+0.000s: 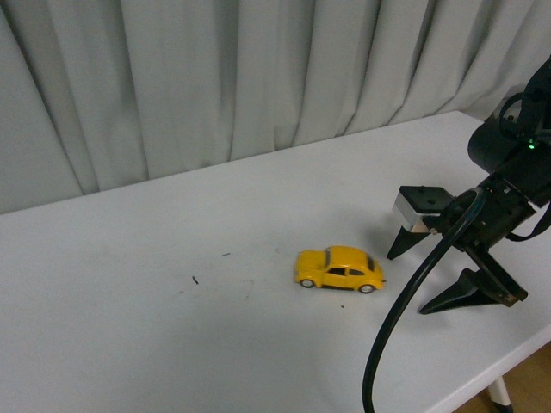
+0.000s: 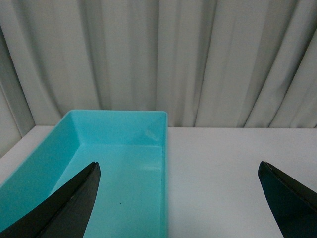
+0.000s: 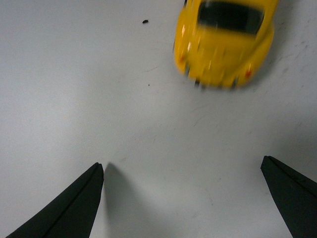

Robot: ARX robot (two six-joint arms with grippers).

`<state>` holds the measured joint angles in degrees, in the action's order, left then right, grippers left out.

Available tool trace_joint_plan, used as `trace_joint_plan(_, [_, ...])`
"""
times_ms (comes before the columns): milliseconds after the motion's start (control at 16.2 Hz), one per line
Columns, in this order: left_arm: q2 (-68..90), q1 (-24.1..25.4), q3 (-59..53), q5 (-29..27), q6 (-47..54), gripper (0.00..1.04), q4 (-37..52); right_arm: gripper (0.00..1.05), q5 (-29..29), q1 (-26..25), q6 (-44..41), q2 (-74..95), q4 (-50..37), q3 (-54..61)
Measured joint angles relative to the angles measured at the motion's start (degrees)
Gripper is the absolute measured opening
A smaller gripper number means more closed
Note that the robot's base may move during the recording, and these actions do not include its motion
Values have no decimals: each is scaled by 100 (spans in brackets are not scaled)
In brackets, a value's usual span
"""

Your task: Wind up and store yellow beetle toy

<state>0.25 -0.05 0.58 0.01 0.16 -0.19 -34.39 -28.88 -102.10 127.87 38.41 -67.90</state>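
The yellow beetle toy point(image 1: 339, 268) stands on its wheels on the white table point(image 1: 129, 327), right of centre in the front view. My right gripper point(image 1: 411, 280) hovers open just to its right, fingertips low over the table and apart from the car. In the right wrist view the yellow beetle toy point(image 3: 225, 42) lies beyond the open right gripper point(image 3: 182, 168), with nothing between the black fingers point(image 3: 74, 208). The left gripper point(image 2: 178, 168) is open in its wrist view, over the edge of a turquoise bin point(image 2: 59, 148). That arm is out of the front view.
The turquoise bin is an open, empty rectangular tray standing on the table before grey curtains point(image 2: 198, 59). A thick black cable point(image 1: 405, 301) loops down from the right arm. The table's right front edge point(image 1: 482, 379) runs close to that arm. Small dark specks point(image 1: 195, 280) dot the tabletop.
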Motion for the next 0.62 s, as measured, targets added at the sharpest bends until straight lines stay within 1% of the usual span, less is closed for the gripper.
trace_joint_plan(185, [0,0,0,0,0,98,0,98,11,0,0,-7,-24,7])
trace_joint_plan(308, [0,0,0,0,0,98,0,98,-142,9,63,-72,-337,140])
trace_joint_plan(431, [0,0,0,-2,0,98,0,98,-636,173,365,-409,-1222,632])
trace_joint_plan(493, [0,0,0,0,0,98,0,98,-1001,326,527,-741,-1464,944])
trace_joint_plan(616, [0,0,0,-2,0,98,0,98,-1827,623,892,-1753,-1572,1316])
